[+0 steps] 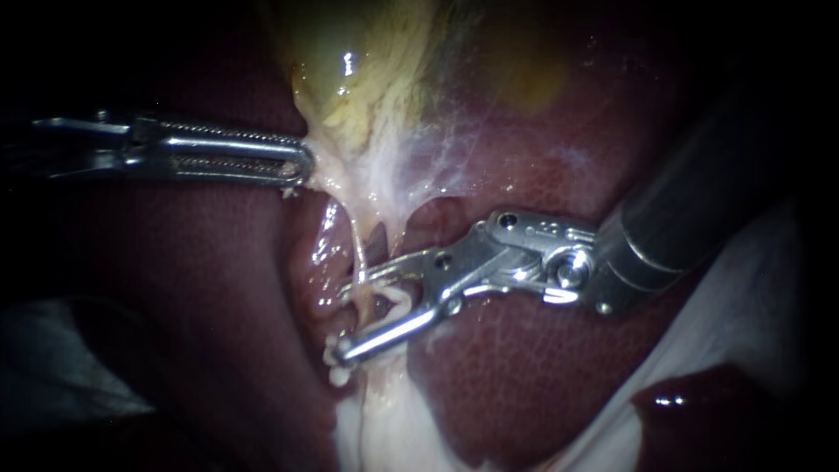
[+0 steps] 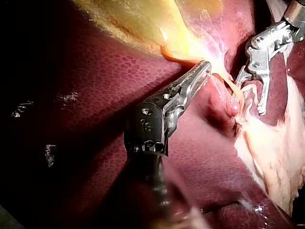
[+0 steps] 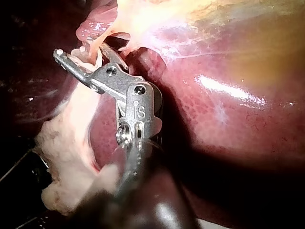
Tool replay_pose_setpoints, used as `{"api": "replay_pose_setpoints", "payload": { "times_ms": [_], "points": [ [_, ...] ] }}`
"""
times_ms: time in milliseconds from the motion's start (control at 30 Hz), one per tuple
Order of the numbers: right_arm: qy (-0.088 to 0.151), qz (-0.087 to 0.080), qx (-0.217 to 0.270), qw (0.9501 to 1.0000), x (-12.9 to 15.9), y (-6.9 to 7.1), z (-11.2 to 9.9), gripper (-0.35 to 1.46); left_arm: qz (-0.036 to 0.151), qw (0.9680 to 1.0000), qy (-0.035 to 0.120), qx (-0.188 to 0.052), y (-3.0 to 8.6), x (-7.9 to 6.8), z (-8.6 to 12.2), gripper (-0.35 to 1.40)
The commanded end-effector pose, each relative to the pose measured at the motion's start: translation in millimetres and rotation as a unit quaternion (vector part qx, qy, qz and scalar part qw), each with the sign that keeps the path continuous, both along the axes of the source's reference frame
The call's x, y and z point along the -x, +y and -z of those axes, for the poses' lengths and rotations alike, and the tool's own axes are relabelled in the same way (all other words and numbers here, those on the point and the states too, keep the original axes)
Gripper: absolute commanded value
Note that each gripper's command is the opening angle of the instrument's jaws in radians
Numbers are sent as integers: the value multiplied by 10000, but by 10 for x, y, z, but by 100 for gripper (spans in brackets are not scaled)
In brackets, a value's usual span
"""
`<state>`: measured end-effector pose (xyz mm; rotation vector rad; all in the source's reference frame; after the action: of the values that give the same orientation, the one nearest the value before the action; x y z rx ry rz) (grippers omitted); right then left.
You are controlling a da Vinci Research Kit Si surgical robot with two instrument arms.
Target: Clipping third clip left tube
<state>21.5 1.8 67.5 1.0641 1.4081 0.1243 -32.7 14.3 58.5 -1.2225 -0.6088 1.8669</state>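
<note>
A: How did the jaws stand?
B: The right instrument [image 1: 343,323] had its jaws apart at the centre of the frame, astride the thin tube [image 1: 358,253] without pinching it. The left instrument [image 1: 304,166], upper left, was clamped on pale tissue [image 1: 336,179] under the gallbladder [image 1: 350,70].
A: And the risk?
B: Probably a closure catching only part of the tube, or nicking the liver [image 1: 524,376], since the lower jaw lay close to it.
A: Any writing?
B: Only small instrument marks, left unread.

Three close views, same tube [image 1: 358,253]
</note>
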Motion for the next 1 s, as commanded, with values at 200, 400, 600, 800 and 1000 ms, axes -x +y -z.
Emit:
{"api": "replay_pose_setpoints", "payload": {
  "times_ms": [200,400,600,800,1000],
  "points": [
    [264,-84,-380,9989,-2,3,2,40,2,10000,4,-1,0,0,-1,-35],
    [453,-146,-644,9968,-2,7,3,40,2,10000,3,-1,0,0,-2,-35],
    [497,-230,-837,9950,-1,10,6,40,2,10000,3,-1,1,0,-2,-35],
    [468,-294,-846,9949,0,12,7,38,1,10000,3,-1,1,0,-2,-35],
    [-42,-79,-474,9988,0,7,-2,36,-3,10000,1,-1,0,-2,-2,-35]
  ]
}}
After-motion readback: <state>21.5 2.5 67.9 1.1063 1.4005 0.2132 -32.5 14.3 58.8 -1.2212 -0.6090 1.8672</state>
